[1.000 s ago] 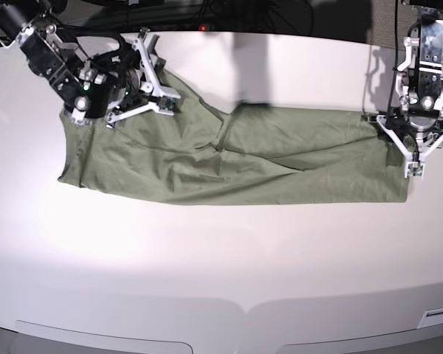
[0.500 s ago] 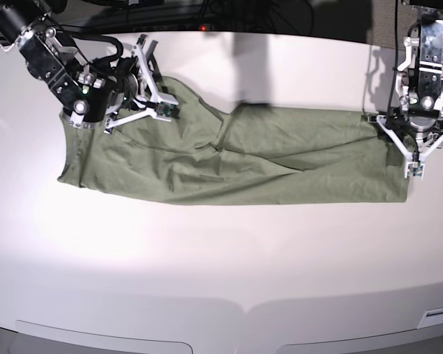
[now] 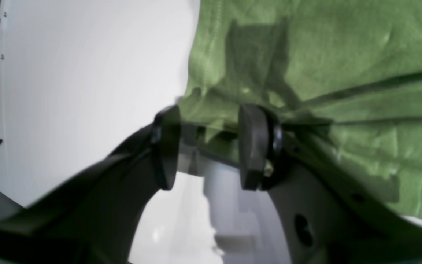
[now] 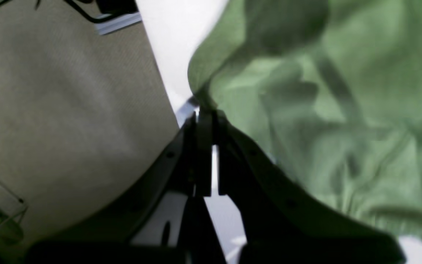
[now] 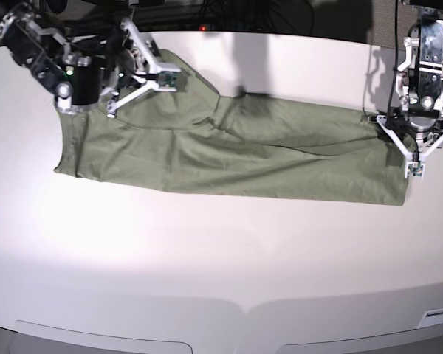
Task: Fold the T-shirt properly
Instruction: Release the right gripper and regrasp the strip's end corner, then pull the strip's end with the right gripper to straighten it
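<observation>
While the white table [image 5: 221,251] carries it, the green T-shirt [image 5: 236,158] lies stretched flat across the far half, wrinkled. Right gripper [image 4: 205,121]: jaws pressed together, pinching the cloth's edge at the base view's left end. Left gripper [image 3: 211,146]: jaws apart, hovering above the hem at the opposite end, nothing between the pads [image 3: 253,146].

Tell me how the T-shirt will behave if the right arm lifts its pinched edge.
The T-shirt is likely floppy: it lies creased and bunches at the right pincer. It probably drapes and trails, since most of it rests on the table.
</observation>
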